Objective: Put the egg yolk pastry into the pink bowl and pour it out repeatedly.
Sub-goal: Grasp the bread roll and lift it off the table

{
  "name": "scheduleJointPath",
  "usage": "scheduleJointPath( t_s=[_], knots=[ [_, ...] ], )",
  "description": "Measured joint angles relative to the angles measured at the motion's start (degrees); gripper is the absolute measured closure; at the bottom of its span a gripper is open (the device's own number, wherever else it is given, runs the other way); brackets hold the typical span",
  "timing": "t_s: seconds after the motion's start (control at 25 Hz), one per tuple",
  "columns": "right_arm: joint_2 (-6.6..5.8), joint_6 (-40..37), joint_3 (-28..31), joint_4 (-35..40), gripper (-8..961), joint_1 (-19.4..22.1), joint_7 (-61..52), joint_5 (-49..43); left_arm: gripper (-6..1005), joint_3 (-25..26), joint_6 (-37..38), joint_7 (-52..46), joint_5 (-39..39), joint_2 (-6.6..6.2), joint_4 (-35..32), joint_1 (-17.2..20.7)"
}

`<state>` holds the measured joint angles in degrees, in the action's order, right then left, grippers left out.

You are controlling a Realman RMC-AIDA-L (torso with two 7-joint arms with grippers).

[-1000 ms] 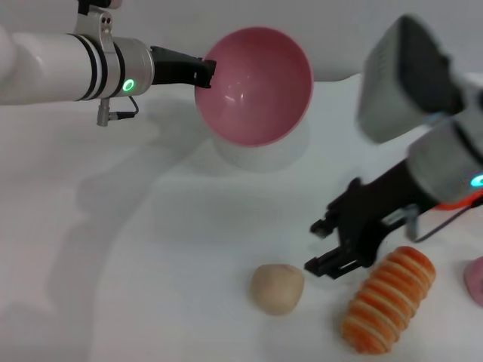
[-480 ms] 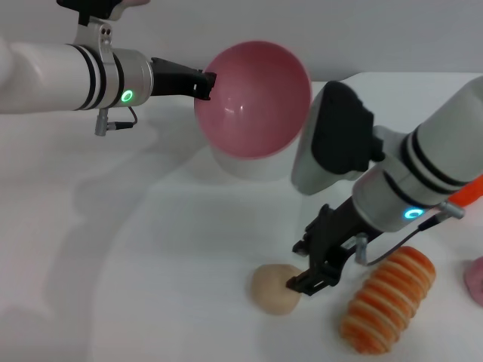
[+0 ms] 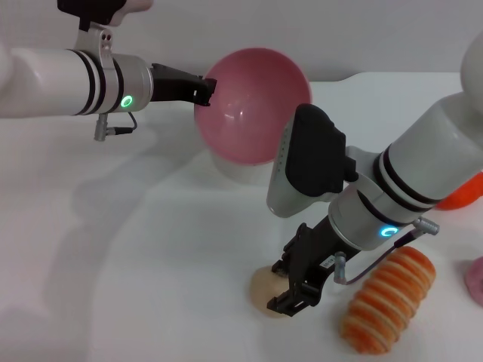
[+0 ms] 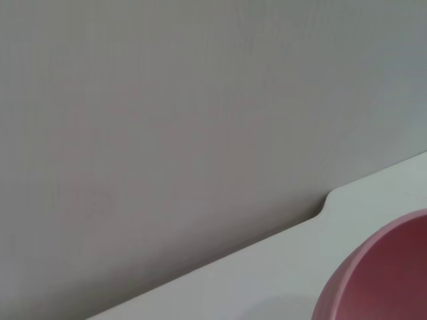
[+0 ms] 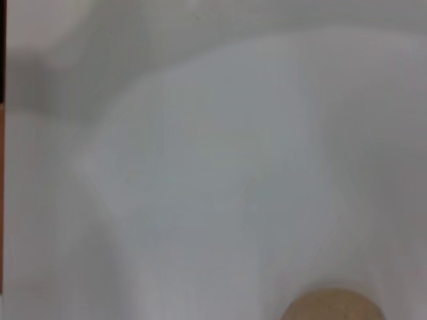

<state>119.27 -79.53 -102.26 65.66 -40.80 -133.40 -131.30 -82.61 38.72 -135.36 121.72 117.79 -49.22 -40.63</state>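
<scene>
The pink bowl (image 3: 253, 105) hangs tilted on its side above the table at the back, and my left gripper (image 3: 205, 84) is shut on its left rim. A part of the bowl also shows in the left wrist view (image 4: 383, 277). The egg yolk pastry (image 3: 264, 286), a small beige lump, lies on the table at the front. My right gripper (image 3: 290, 285) is down at the pastry's right side, its jaws open with one finger (image 3: 285, 265) behind it and one in front. The pastry also shows in the right wrist view (image 5: 330, 307).
An orange-and-cream striped roll (image 3: 389, 302) lies just right of the pastry. An orange-red rounded object (image 3: 462, 194) sits behind my right arm, and a pink item (image 3: 475, 279) is at the right edge. A soft round shadow lies under the bowl.
My right gripper has moved left and down from beside the striped roll to the pastry. The left arm has moved the bowl a little down and to the front; the pastry has not moved.
</scene>
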Motion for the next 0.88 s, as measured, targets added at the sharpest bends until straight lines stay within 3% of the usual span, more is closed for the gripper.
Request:
scheduleJointPath(
  t_s=[0.56, 0.8, 0.88],
  knots=[
    [-0.09, 2.6, -4.3, -0.5, 451, -0.5, -1.4, -1.2, 958, 0.0, 0.3, 0.2, -0.1, 0.08, -0.4, 1.0],
    [-0.09, 2.6, -4.3, 0.1, 638, -0.2, -1.4, -1.3, 958, 0.0, 0.3, 0.2, -0.1, 0.08, -0.4, 1.1],
    [-0.12, 2.5, -4.1, 0.2, 660, -0.2, -1.4, -1.3, 958, 0.0, 0.3, 0.2, -0.1, 0.08, -0.4, 1.1]
  ],
)
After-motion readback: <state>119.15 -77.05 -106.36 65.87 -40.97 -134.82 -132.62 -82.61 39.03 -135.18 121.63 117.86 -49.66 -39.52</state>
